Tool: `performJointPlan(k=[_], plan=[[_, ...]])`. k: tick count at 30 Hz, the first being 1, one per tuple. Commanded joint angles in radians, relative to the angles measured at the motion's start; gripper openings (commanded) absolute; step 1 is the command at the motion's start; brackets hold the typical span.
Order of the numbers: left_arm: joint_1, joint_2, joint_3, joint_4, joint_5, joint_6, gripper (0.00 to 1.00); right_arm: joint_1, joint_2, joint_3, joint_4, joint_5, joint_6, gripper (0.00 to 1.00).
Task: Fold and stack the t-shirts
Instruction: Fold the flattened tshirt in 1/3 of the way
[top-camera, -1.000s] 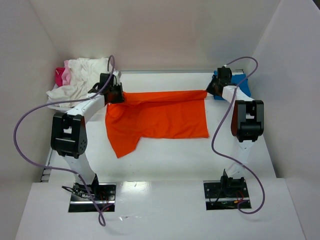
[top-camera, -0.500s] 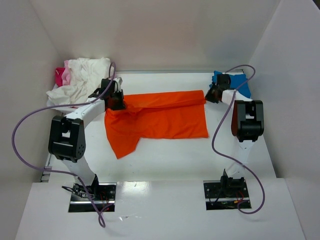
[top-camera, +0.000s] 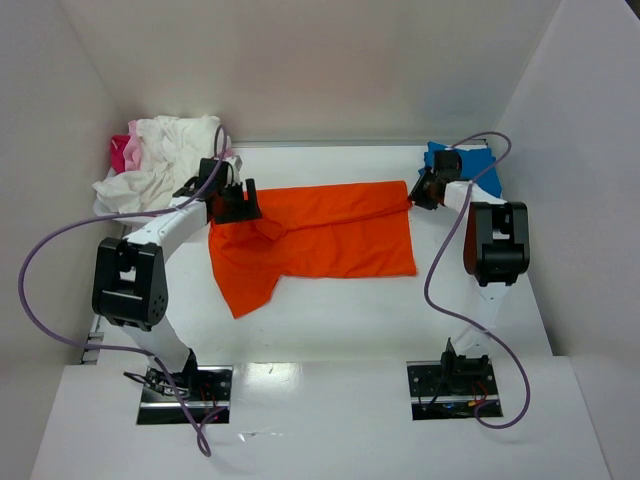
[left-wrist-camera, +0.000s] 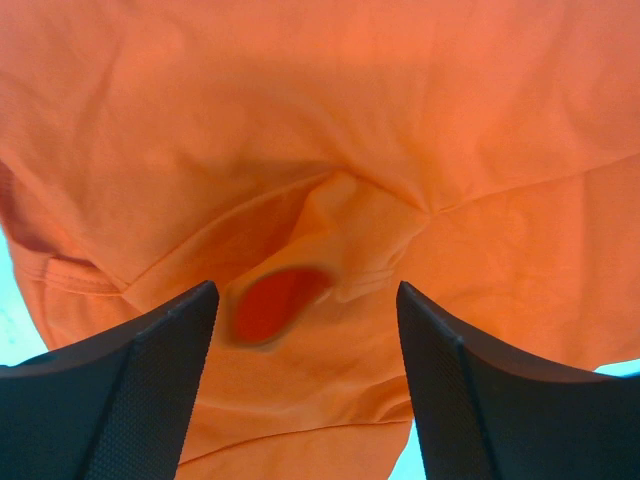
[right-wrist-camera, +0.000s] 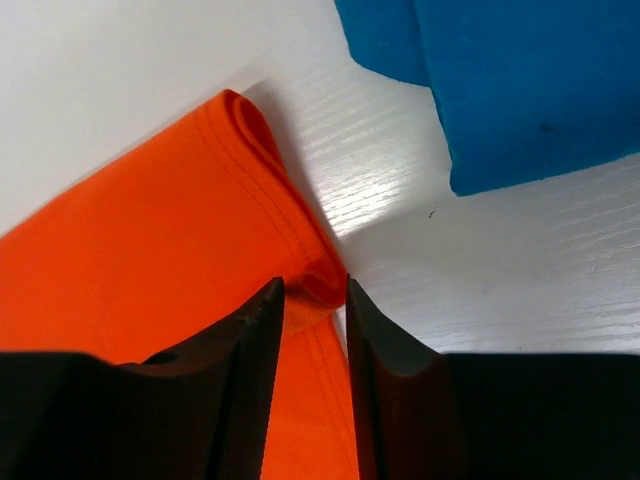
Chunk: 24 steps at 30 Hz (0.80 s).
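Note:
The orange t-shirt (top-camera: 330, 235) lies on the table with its far edge folded over toward me and one sleeve hanging at the near left. My left gripper (top-camera: 243, 205) stands open at the fold's left end; in the left wrist view its fingers (left-wrist-camera: 305, 300) are wide apart over rumpled orange cloth (left-wrist-camera: 320, 120). My right gripper (top-camera: 415, 195) is at the fold's right corner. There its fingers (right-wrist-camera: 313, 285) stand slightly apart, open, with the orange hem (right-wrist-camera: 150, 260) bunched between them. A folded blue t-shirt (top-camera: 480, 165) lies just behind, its edge (right-wrist-camera: 520, 80) in the right wrist view.
A heap of white t-shirts (top-camera: 165, 150) with a pink one (top-camera: 120, 152) sits at the back left corner. White walls close in the table on the left, back and right. Purple cables loop from both arms.
Both grippers carried the shirt's far edge toward me and lowered it onto the cloth. Both have since opened, the left wide and the right a little.

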Motion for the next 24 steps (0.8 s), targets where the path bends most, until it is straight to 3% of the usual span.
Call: performJointPlan(k=[1, 6, 14, 24], plan=[[0.004, -0.064, 0.061, 0.035, -0.057, -0.021, 0.91, -0.01, -0.098, 0.024, 0.035, -0.003, -0.002, 0.5], [0.004, -0.018, 0.117, 0.082, -0.17, -0.077, 0.96, -0.01, -0.073, 0.115, 0.035, -0.038, -0.02, 0.62], [0.05, 0.186, 0.204, 0.092, -0.223, -0.205, 0.9, 0.017, 0.022, 0.24, 0.028, -0.06, -0.044, 0.62], [0.06, 0.251, 0.224, 0.059, -0.353, -0.271, 0.88, 0.032, 0.117, 0.324, 0.005, -0.069, -0.051, 0.58]])
